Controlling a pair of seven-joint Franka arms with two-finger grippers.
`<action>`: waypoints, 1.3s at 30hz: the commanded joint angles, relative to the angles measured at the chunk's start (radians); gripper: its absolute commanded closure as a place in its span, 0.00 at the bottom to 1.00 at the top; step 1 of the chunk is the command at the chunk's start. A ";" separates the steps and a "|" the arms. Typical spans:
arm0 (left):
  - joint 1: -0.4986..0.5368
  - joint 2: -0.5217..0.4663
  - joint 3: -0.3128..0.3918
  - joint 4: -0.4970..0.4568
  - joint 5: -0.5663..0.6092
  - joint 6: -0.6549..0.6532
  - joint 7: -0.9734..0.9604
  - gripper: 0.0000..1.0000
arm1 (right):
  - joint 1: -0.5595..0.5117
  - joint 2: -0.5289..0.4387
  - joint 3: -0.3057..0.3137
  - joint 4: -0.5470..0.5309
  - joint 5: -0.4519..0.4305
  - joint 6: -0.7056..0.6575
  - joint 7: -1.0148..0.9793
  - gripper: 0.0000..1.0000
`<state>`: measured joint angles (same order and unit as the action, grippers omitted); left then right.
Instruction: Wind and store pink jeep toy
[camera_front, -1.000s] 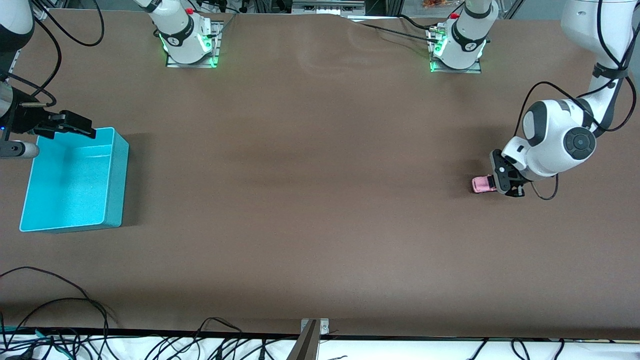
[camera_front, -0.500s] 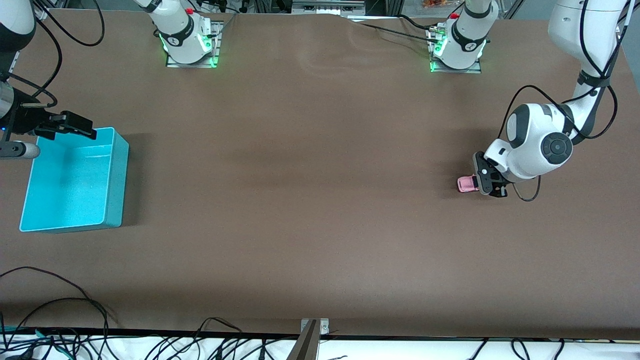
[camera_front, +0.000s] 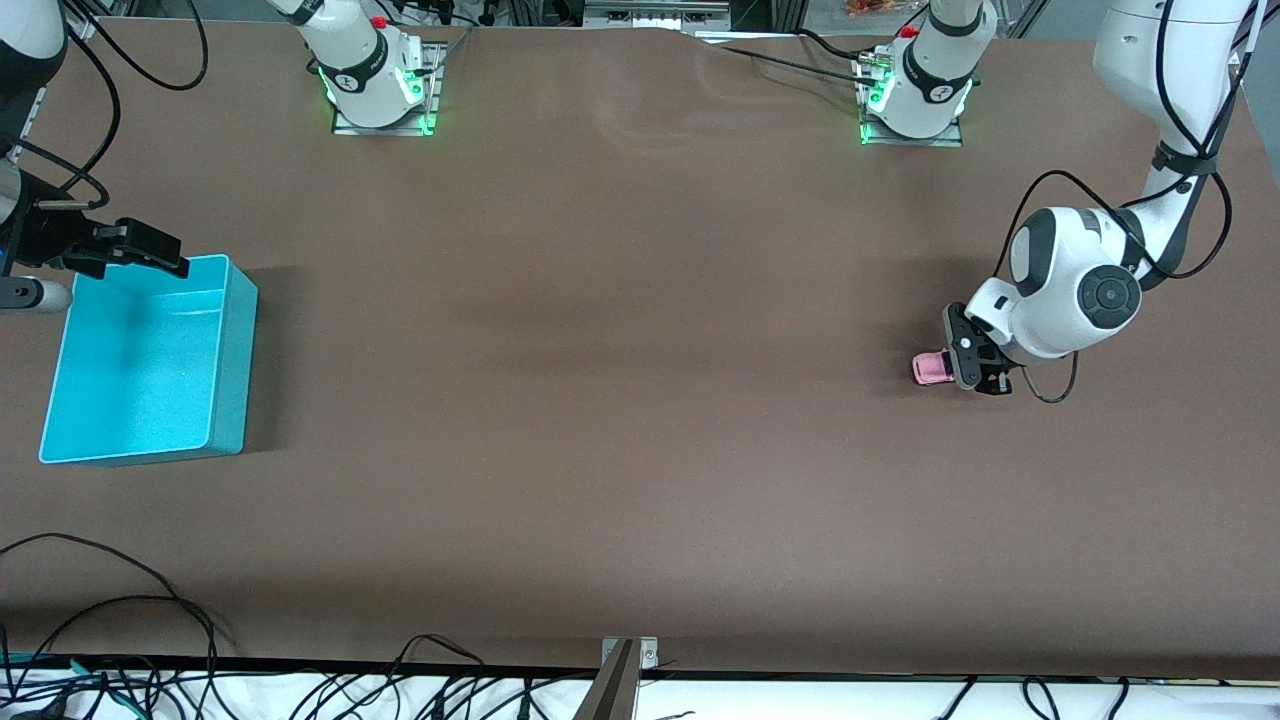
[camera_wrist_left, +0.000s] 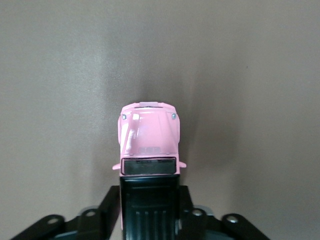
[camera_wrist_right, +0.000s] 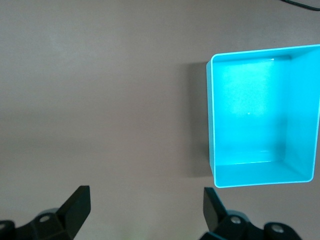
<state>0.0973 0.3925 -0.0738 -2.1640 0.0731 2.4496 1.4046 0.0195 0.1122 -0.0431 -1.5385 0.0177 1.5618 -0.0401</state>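
Front view, jeep: the pink jeep toy (camera_front: 932, 368) sits on the brown surface (camera_front: 620, 400) toward the left arm's end, well apart from the turquoise bin (camera_front: 232, 350) at the right arm's end.
Front view, left claw: the left claw (camera_front: 972, 364) is down at the jeep's tail end, and only the pink nose pokes out from it, so the roof and wheels are covered here.
Front view, right claw: the right claw (camera_front: 150, 252) hangs over the bin's rim that lies farther from the camera. That arm is just waiting, and most of it is cut off at the picture's edge.
Front view, room: green-lit arm bases along the top edge, and a mess of black cables (camera_front: 110, 640) along the edge nearest the camera.
Left wrist view, grip: the claw's fingers (camera_wrist_left: 111, 207) are open on both sides of the jeep's (camera_wrist_left: 148, 145) black rear part. Pink hood and windshield show clearly, but the wheels are hidden under the body.
Left wrist view, surface: plain brown, with a soft shadow around the toy.
Right wrist view, claw: the two fingers (camera_wrist_right: 76, 204) are spread wide with nothing between them, just bare brown surface.
Right wrist view, bin: the bin (camera_wrist_right: 300, 120) is seen from above, open top, nothing inside it, and one side runs off the frame.
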 joint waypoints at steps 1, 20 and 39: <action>-0.007 0.019 0.000 0.033 -0.024 -0.006 0.010 0.00 | 0.000 -0.009 -0.001 -0.011 0.002 0.018 0.014 0.00; -0.002 0.016 0.002 0.032 -0.073 -0.012 0.014 0.00 | 0.014 -0.005 -0.004 -0.009 0.027 0.037 0.014 0.00; -0.001 0.039 0.002 0.026 -0.050 -0.011 0.168 1.00 | 0.011 -0.005 -0.008 -0.012 0.087 0.072 0.012 0.00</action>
<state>0.0970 0.4185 -0.0762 -2.1488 0.0250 2.4475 1.4910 0.0318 0.1178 -0.0460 -1.5416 0.0826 1.6231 -0.0380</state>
